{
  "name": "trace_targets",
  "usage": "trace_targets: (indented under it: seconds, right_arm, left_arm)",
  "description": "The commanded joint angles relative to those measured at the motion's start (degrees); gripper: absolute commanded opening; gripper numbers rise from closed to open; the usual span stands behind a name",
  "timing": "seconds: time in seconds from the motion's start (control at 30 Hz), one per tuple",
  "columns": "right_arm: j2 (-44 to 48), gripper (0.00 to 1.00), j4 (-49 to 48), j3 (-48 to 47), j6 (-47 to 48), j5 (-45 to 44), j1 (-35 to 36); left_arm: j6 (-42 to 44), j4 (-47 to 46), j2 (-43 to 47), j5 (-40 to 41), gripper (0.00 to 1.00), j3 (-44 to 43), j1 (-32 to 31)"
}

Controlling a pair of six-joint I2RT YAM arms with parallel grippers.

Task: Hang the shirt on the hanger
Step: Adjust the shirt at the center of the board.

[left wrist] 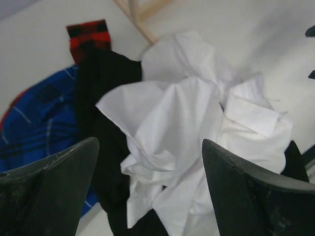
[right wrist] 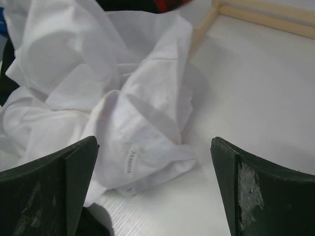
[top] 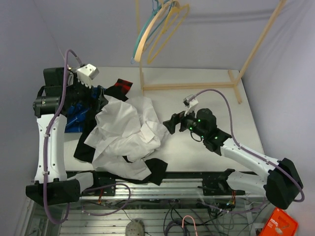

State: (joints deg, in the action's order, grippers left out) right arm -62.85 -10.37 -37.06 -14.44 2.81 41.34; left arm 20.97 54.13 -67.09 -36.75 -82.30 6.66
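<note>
I see the left end effector [left wrist: 148, 142] released above the crumpled shirt [top: 125, 132]. The right end effector [top: 166, 125] is released too, just beside it.

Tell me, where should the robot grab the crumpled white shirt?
Probably the puffed-up fold at the edge of the white shirt nearest the right claw, coming in low from the right. That fold stands up off the table with bare surface beside it, and the open claw faces it.
</note>
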Motion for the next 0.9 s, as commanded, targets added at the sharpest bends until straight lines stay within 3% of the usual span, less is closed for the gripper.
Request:
trace_targets:
  seconds: [0.0,0.07,0.13,0.27,0.5,0.67,0.77,0.87]
  right_arm:
    - [-2.60,0.99,-16.75,7.15,-3.51,14.97,-7.79]
    - [-3.49,0.97,-22.61,10.63,-3.25,15.76,-7.93]
    - [-5.18,0.91,-25.53,11.81,-4.12,14.83,-8.02]
    - [-10.43,0.82,-30.15,12.10,-4.81,16.54,-8.21]
    - [-19.47,0.88,-36.86,10.49,-6.19,26.41,-8.57]
    - [-28.15,0.87,-42.23,6.97,-6.85,32.80,-9.15]
    - [-33.38,0.73,-43.15,3.36,-7.65,36.67,-9.26]
    - [-36.87,0.61,-44.00,0.69,-9.31,39.96,-9.27]
  left_arm:
    - [2.69,2.97,-2.57,0.52,0.97,-7.58,0.28]
    - [7.53,12.10,-6.37,-8.03,0.97,-12.65,-0.03]
    - [5.47,15.69,-10.06,-9.49,0.98,-15.33,-4.64]
    - [-8.39,0.80,-7.09,4.09,0.97,-7.95,-18.88]
    - [-18.36,-2.17,-12.63,-4.19,0.97,-4.86,-22.90]
    - [-31.57,-10.77,-12.18,3.91,0.97,-0.91,-27.67]
    - [-37.53,-17.71,-8.34,7.57,0.97,3.19,-28.96]
    - [-42.78,-23.48,-6.21,6.01,0.97,8.54,-29.17]
